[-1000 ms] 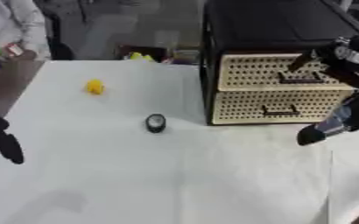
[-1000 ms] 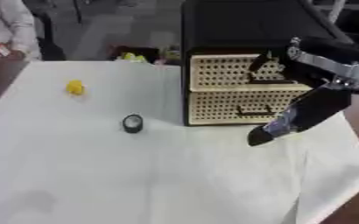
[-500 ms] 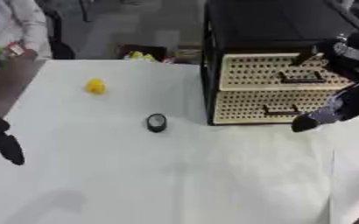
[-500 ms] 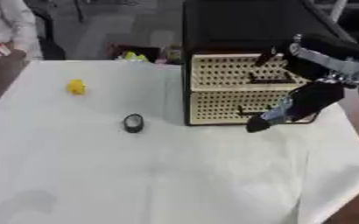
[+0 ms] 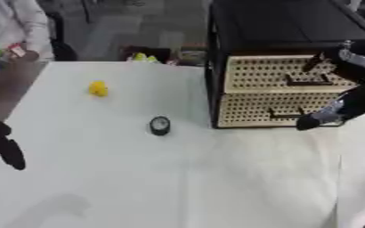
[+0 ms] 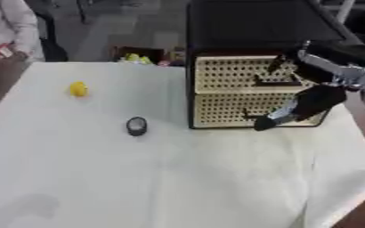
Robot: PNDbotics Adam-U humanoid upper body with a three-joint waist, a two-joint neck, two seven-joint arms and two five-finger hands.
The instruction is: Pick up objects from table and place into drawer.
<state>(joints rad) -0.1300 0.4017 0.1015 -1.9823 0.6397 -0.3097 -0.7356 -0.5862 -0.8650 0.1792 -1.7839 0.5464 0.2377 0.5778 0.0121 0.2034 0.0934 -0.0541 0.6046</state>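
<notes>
- Fingers of right hand: dark tips down at lower drawer, at or just beside its handle; touching or merely in front, cannot tell; curled or straight, cannot tell.
- Right forearm: black, slanting up and right from the hand past the cabinet's front right corner, silver joint above.
- Left hand: at left edge of left eye view, low, over the desk rim; dark fingers hanging down, relaxed, grasping nothing.
- Cabinet: black frame, standing on far right part of the desk; two cream perforated drawer fronts, one above the other, each with a dark handle.
- Upper drawer: front flush with frame, apparently closed.
- Lower drawer: front likewise flush, apparently closed.
- Round dark object: small, with a pale face, lying on the desk just left of the cabinet's lower left corner, apart from it.
- Yellow object: small, rounded, lying on the desk well left of the cabinet and farther back than the round dark object.
- Desk: white top, wide bare area toward the near edge.
- Yellow-green items: beyond far desk edge, off the desk; kind not discernible.
</notes>
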